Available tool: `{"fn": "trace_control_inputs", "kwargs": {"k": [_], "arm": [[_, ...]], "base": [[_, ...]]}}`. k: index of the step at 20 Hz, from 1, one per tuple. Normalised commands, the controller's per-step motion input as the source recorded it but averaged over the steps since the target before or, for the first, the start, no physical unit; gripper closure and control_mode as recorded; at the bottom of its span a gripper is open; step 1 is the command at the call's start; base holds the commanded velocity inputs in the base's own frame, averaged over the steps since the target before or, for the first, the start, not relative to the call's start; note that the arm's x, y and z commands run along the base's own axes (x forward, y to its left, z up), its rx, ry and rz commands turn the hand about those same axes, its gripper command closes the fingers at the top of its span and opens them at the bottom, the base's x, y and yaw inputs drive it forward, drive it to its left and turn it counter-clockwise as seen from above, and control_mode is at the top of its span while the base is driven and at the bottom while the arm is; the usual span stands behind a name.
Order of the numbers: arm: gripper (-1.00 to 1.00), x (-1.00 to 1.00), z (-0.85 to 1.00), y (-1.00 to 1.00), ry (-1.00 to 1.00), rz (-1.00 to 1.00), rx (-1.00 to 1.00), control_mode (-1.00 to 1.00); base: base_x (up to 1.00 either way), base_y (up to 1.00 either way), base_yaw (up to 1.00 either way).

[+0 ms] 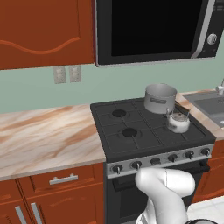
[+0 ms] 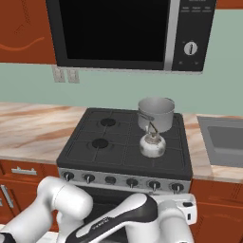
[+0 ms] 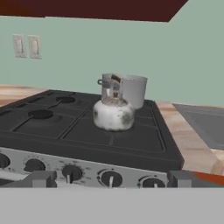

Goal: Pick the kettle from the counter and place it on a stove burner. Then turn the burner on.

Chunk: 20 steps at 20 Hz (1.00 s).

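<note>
On the black stove [image 1: 131, 144], upright kettle [image 1: 178, 122]; gripper [image 3: 111, 179] spread wide, empty

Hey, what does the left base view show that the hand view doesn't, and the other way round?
Left base view alone: the microwave above the stove and a cabinet drawer under the counter. Hand view alone: the open gripper with its fingertips before the knobs. Both: the kettle on the front right stove burner grate, the steel pot behind it, wall outlets, the sink.

Arm folded low, elbow bent, forearm reaching forward roughly level. Claw [image 3: 112, 180] spread wide with nothing between the fingertips [image 3: 41, 178], pointing forward.
</note>
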Motion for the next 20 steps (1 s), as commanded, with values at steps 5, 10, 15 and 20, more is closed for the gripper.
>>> {"fn": "trace_control_inputs", "kwargs": {"k": [5, 10, 15, 20], "arm": [[-1.00, 0.00, -0.43, 0.00, 0.00, 0.00, 0.00, -1.00], [-1.00, 0.01, -0.38, 0.00, 0.00, 0.00, 0.00, -1.00], [-1.00, 0.12, -0.22, 0.00, 0.00, 0.00, 0.00, -1.00], [-1.00, 0.16, -0.20, 0.00, 0.00, 0.00, 0.00, -1.00]], "base": [[0.00, 0.00, 0.00], [0.00, 0.00, 0.00], [0.00, 0.00, 0.00], [0.00, 0.00, 0.00]]}}
